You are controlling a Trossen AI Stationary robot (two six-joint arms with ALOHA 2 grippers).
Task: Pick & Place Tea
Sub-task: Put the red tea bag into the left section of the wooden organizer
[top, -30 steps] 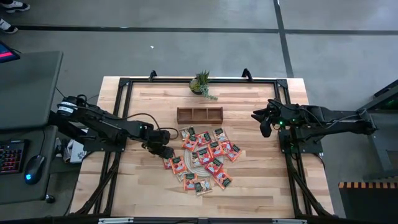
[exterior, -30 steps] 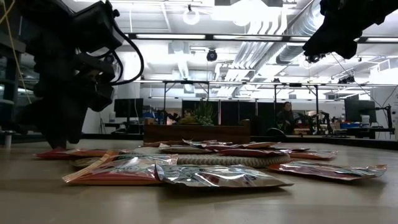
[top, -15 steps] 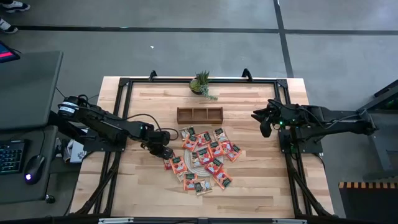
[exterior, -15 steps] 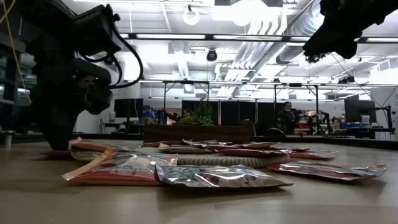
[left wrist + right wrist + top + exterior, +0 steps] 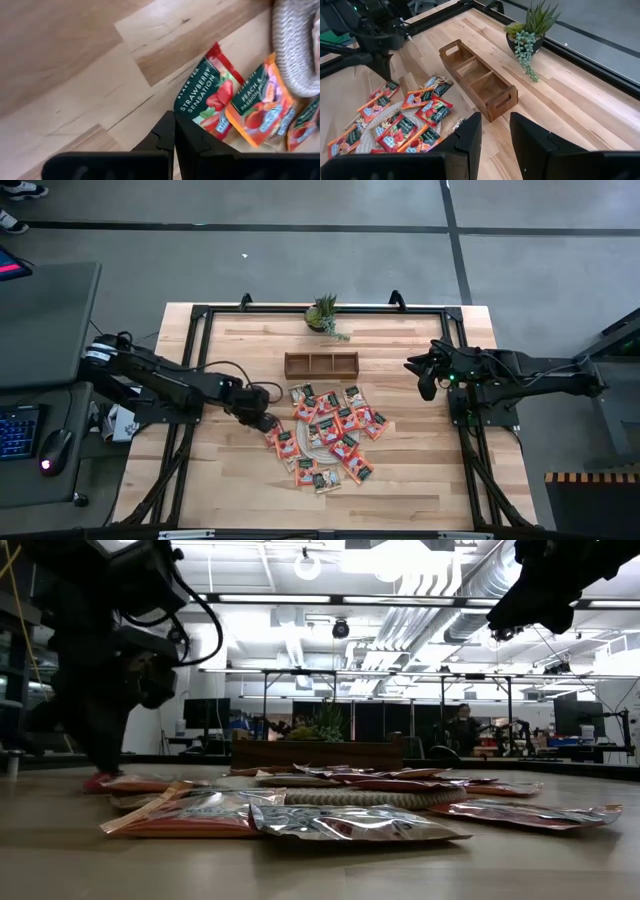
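The tea sachets [image 5: 325,440] lie heaped over the round woven mat [image 5: 318,442], just in front of the wooden three-compartment tray [image 5: 321,365] on the counter [image 5: 420,470]. The left tool [image 5: 262,421] sits low at the heap's left edge, fingers shut on the edge of a strawberry sachet [image 5: 207,100]. The right tool [image 5: 424,370] hangs right of the tray, partly open and empty.

A robotics lab or open workshop hall. The wooden table [image 5: 400,470] sits in a black metal frame [image 5: 300,310] on a grey concrete floor [image 5: 300,250] marked with dark lines. At the left a desk [image 5: 45,310] carries a lit keyboard [image 5: 18,430] and a mouse [image 5: 48,448]. Beyond the table, the low view shows exposed ceiling ducts [image 5: 470,610], strip lights [image 5: 270,598] and rows of workstations with monitors [image 5: 575,718].
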